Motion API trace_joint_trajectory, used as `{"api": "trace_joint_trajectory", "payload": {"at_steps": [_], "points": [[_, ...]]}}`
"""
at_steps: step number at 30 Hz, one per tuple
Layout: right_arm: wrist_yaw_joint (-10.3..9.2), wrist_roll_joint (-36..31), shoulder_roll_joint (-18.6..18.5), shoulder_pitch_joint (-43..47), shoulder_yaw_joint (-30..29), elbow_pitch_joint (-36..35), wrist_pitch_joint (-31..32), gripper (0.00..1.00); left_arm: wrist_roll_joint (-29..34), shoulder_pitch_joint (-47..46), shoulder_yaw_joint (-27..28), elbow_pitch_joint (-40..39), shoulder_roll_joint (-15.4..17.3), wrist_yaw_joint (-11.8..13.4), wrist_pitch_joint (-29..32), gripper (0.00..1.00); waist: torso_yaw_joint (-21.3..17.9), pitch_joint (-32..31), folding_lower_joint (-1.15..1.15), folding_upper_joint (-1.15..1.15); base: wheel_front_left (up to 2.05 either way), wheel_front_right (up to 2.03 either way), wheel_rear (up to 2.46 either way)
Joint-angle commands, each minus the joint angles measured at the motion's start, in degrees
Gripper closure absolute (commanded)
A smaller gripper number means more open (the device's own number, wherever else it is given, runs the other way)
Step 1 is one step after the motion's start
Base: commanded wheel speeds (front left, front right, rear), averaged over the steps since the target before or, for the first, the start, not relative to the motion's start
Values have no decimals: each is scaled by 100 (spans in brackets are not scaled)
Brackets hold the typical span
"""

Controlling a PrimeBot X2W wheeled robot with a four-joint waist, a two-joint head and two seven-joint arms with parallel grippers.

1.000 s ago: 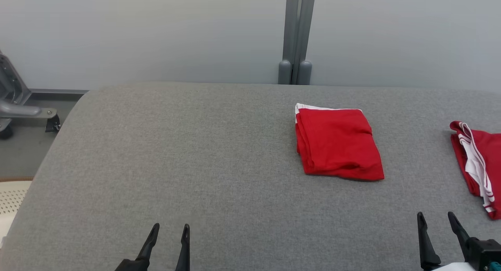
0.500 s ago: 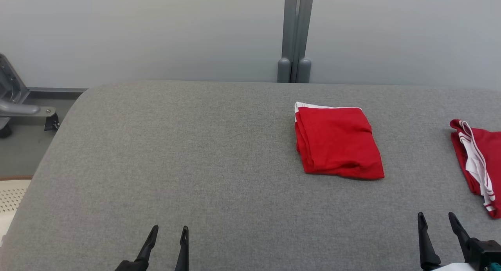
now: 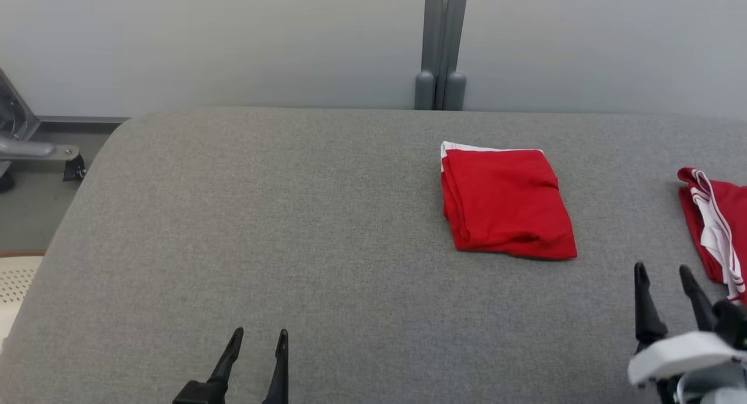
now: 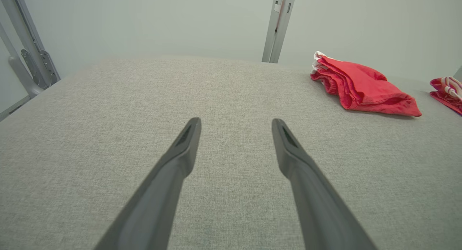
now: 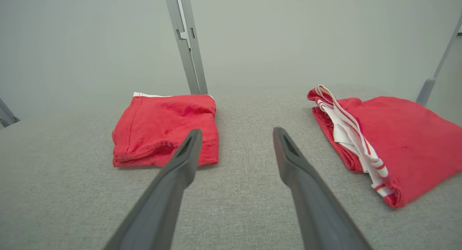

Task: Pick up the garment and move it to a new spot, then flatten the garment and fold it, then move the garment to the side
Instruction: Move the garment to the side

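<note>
Two red garments on the tabletop (image 3: 292, 217): folded garment (image 3: 506, 202) right of centre, another folded garment (image 3: 715, 223) at right edge. Left gripper (image 3: 260, 332) and right gripper (image 3: 662, 268): fingers wide, empty.

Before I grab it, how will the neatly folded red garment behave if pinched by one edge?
Likely floppy: the folded red garment shows loose stacked layers, so a one-edge pinch would probably unfold it. Thin cloth, so probably light.
</note>
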Motion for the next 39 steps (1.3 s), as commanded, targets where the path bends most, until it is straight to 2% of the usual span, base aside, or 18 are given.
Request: {"api": "trace_joint_trajectory", "payload": {"at_steps": [1,4,8,13,21,29,30,31,34,39], "points": [[-6,143,-135,-324,14,6,183,0,-44,-158,-48,2,10,-29,-17,0,32,199,0,0,0,0,0],[-5,376,-414,-1134,77,51,901,0,-92,-411,-181,-46,10,-48,-17,0,126,625,0,0,0,0,0],[-4,797,-553,-2161,154,330,1879,0,-145,-700,-333,17,10,-54,-17,0,302,1070,0,0,0,0,0],[-6,700,-642,-3134,60,1178,2692,0,-213,-1012,-537,80,10,-73,-17,0,604,1488,0,0,0,0,0],[-6,140,-623,-3737,-499,2599,2722,0,-306,-1156,-683,139,10,11,-17,0,997,1643,0,0,0,0,0],[-6,137,-499,-3906,-555,3474,2547,0,-278,-1148,-704,163,10,-1,-17,0,950,1677,0,0,0,0,0],[-6,157,-511,-3917,-534,3534,2529,4,-278,-1177,-723,164,10,0,-17,0,931,1685,0,0,0,0,0],[-6,200,-528,-3952,-490,3573,2456,99,-292,-1214,-732,153,10,12,-17,0,895,1691,0,0,0,0,0],[-6,379,-541,-4113,-377,3589,2284,100,-335,-1240,-710,110,10,71,-17,0,738,1692,0,0,0,0,0],[-7,734,-689,-4270,40,3337,2079,100,-271,-1078,-588,123,11,79,-17,0,122,1608,0,0,0,0,0]]}}
